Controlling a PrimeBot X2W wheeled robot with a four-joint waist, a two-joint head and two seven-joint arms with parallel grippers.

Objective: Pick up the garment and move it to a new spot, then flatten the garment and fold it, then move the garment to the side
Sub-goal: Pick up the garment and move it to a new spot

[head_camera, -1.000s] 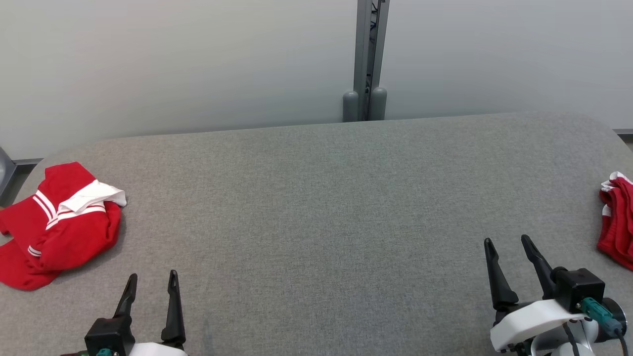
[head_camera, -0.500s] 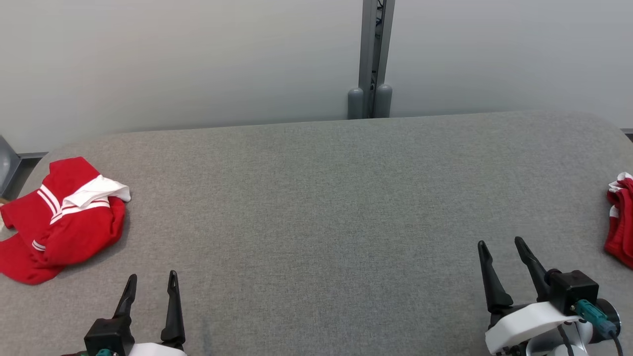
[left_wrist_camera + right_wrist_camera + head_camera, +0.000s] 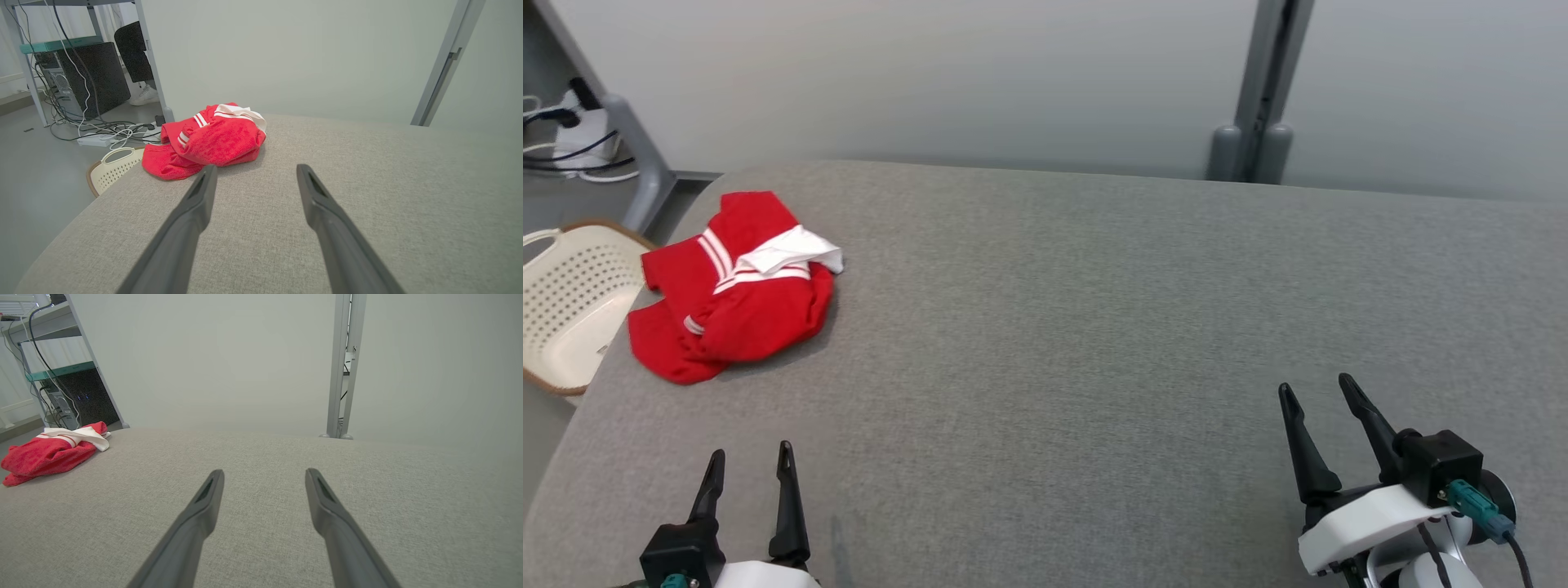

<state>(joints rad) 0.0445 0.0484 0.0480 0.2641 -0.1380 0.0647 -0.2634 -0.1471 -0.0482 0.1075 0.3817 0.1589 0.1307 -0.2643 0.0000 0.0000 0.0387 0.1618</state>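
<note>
A crumpled red garment (image 3: 731, 294) with white stripes and a white collar lies near the far left corner of the grey table (image 3: 1078, 327). The left wrist view has the garment (image 3: 208, 141) just beyond my fingertips, a little to the left. In the right wrist view the garment (image 3: 51, 451) sits far off at the left. My left gripper (image 3: 750, 461) is open at the lower left, short of the garment and touching nothing. My right gripper (image 3: 1315, 388) is open at the lower right, far from the cloth. Both grippers (image 3: 253, 171) (image 3: 264, 475) hover empty over bare table.
A cream perforated basket (image 3: 568, 302) stands on the floor past the table's left edge. Cables and a power strip (image 3: 98, 136) lie on the floor behind it. A grey post (image 3: 1258, 90) rises behind the table's far edge. A person's shoe (image 3: 143, 96) shows under a desk.
The head camera has turned left: the garment now sits further into the picture, the basket has come into view and the red cloth at the right edge has gone out. Both grippers stay open.
</note>
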